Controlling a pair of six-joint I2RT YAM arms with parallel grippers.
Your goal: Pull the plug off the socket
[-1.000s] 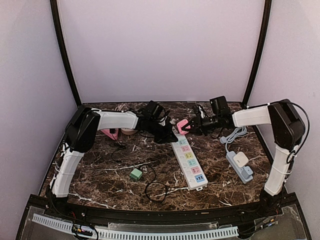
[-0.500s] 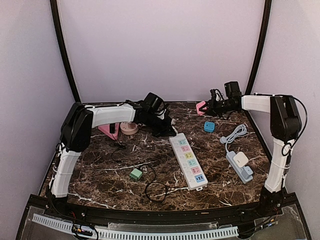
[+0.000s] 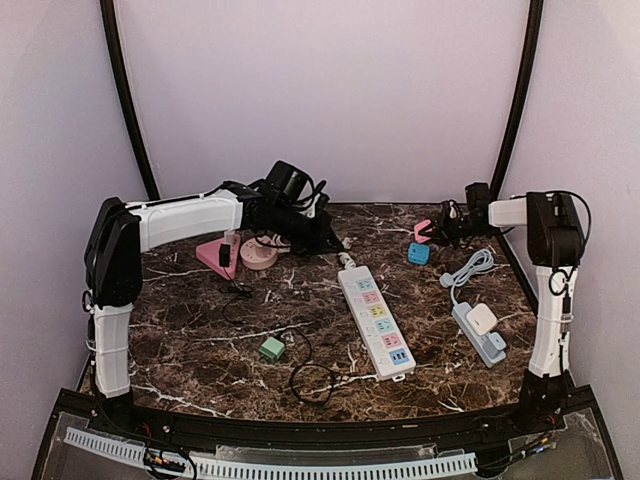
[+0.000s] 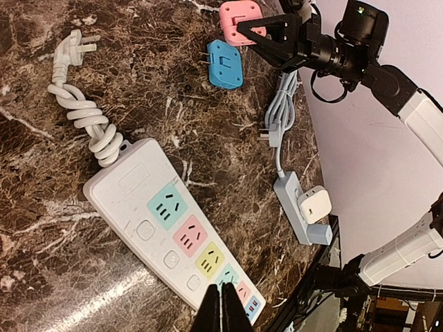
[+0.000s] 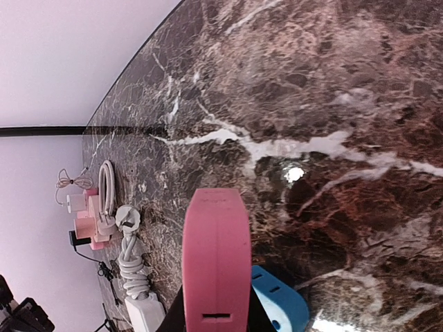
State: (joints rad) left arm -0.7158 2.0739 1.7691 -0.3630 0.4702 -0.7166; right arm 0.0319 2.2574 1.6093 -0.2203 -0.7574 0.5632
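A white power strip with coloured sockets lies in the middle of the marble table; its sockets show empty in the left wrist view. My right gripper is shut on a pink plug and holds it above the table at the back right, over a blue plug that lies on the marble. The pink plug also shows in the left wrist view. My left gripper is shut and empty, raised near the strip's far end at the back.
A grey socket strip with a white adapter plugged in lies at the right with its cable. A green plug with a black cable lies front centre. Pink items and a round reel stand back left. The white strip's cord is coiled.
My right gripper has carried the pink plug from the strip's far end down and to the back right corner. My left arm has risen near the strip's far end.
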